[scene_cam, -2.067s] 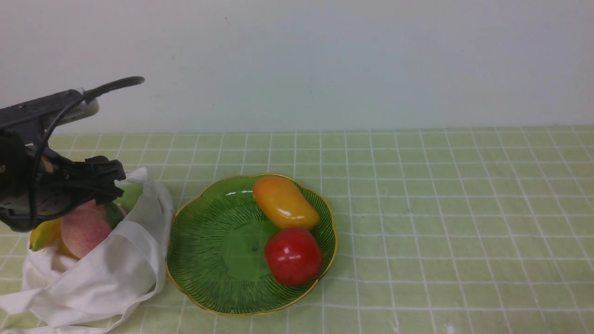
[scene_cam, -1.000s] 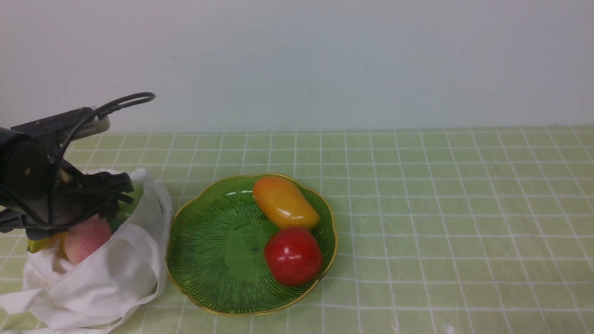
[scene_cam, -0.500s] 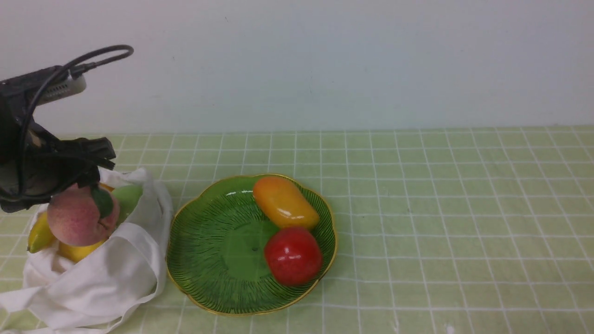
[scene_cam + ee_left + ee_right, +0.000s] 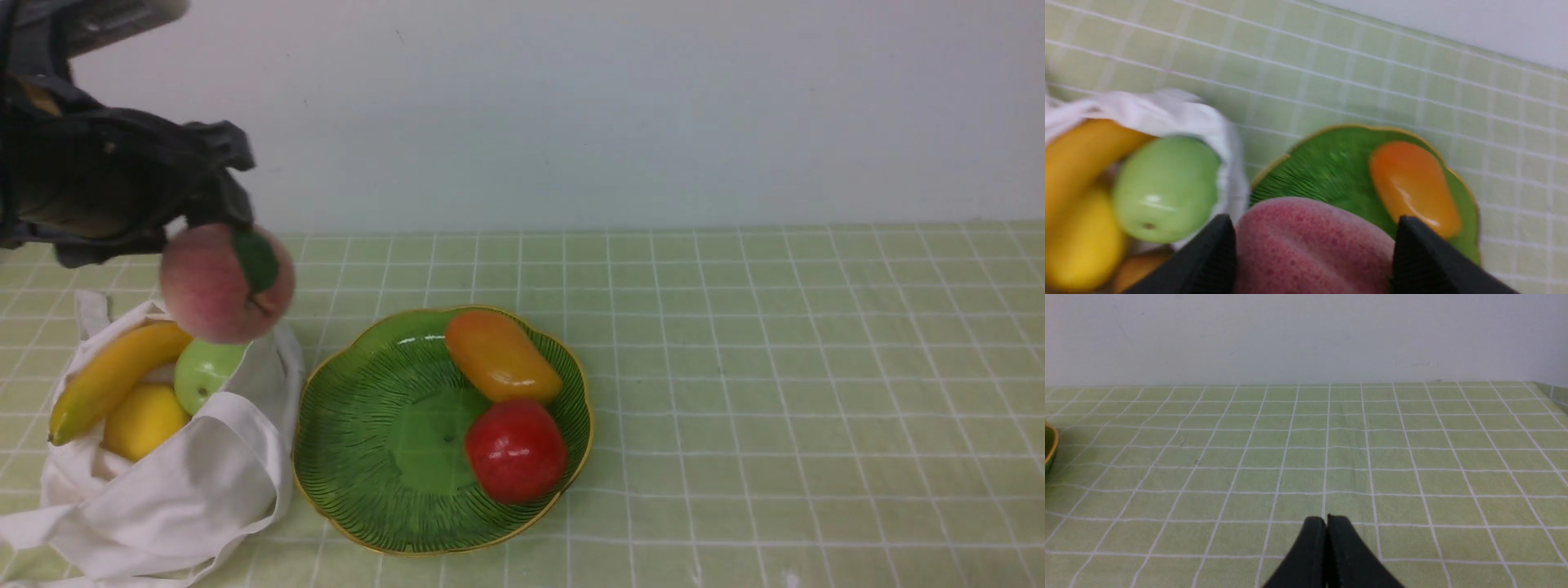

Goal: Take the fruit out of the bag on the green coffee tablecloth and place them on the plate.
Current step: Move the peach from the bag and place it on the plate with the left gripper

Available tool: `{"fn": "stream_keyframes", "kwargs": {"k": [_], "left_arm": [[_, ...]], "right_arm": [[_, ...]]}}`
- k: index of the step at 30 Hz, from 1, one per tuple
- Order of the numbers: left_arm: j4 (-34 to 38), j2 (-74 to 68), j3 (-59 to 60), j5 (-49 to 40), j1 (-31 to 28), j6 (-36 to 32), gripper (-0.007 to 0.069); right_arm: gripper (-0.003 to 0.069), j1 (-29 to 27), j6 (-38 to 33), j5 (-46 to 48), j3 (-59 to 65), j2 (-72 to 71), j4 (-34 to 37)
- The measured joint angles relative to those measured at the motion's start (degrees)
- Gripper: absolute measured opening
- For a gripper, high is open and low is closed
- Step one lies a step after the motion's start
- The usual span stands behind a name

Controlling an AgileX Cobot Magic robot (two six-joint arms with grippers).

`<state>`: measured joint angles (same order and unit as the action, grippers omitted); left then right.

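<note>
Fruit, seven pieces countable: one matte pink peach with a dark green leaf, one long yellow banana, one round green apple, one yellow lemon, one orange-brown piece in the bag, one glossy orange-yellow oval fruit, one glossy red round fruit. Containers: one soft white cloth bag at the near left corner of the table; one round green plate with scalloped gold rim. Covering: one pale green white-gridded tablecloth. Black grippers, two: one left gripper, one right gripper.

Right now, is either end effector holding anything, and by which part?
The left end effector grips the peach by its opposite sides; the right end effector holds nothing.
</note>
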<state>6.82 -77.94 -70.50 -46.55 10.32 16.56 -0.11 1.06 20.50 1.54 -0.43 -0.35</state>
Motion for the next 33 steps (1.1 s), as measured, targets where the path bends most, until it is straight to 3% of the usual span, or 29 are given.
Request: {"fn": "stream_keyframes", "kwargs": {"k": [5,11,19,24,27,31,33], "left_arm": [[3.8,-4.4,0.0,1.0,6.8,-5.2,0.0443],[3.1,-13.0,0.0,4.2,11.2,-5.4,0.0443],[2.6,-19.2,0.0,7.9,11.6,-5.5,0.0461],[2.7,-20.8,0.0,8.0,11.6,-5.6,0.0611],[2.7,-20.8,0.0,8.0,11.6,-5.6,0.0657],[1.4,-18.0,0.0,8.0,11.6,-5.7,0.0652],[0.1,-14.6,0.0,7.8,11.6,-5.7,0.0596]], "right_arm": [[-0.0015,0.0,0.0,0.1,0.0,0.0,0.0],[-0.0015,0.0,0.0,0.1,0.0,0.0,0.0],[-0.0015,0.0,0.0,0.1,0.0,0.0,0.0],[-0.0015,0.0,0.0,0.2,0.0,0.0,0.0],[-0.0015,0.0,0.0,0.2,0.0,0.0,0.0],[-0.0015,0.0,0.0,0.2,0.0,0.0,0.0],[-0.0015,0.0,0.0,0.2,0.0,0.0,0.0]]}}
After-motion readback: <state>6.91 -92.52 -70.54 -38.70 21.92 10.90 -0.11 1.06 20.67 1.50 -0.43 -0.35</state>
